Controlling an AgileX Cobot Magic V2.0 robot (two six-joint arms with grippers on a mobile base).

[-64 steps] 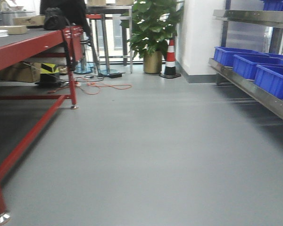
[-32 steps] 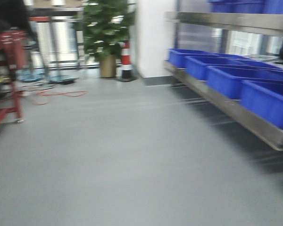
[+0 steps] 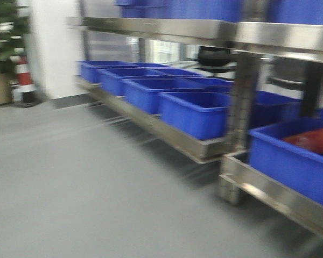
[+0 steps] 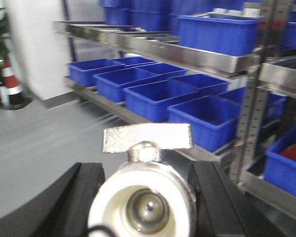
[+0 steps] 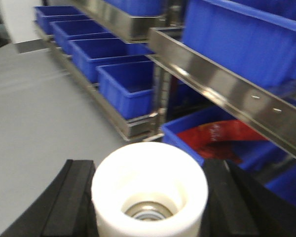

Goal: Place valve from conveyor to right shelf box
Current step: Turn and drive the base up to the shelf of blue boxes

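Left wrist view showed left gripper (image 4: pixel 145 197) jaws pinching a valve (image 4: pixel 116 197), handle (image 4: pixel 147 138) up; right gripper (image 5: pixel 149 197) pinched a second valve (image 5: pixel 148 165), no handle showing above it. Pickup looked done, conveyor out of frame. Shelf (image 3: pixel 172 137) with blue boxes (image 3: pixel 191 115) stood close ahead; approach and drop-off remained.

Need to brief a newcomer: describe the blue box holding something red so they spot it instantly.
Find the steel shelf rack, then its perforated upright post. On the lower tier, just right of that post, sits the blue box. Its blue neighbours look empty; it alone holds something red.
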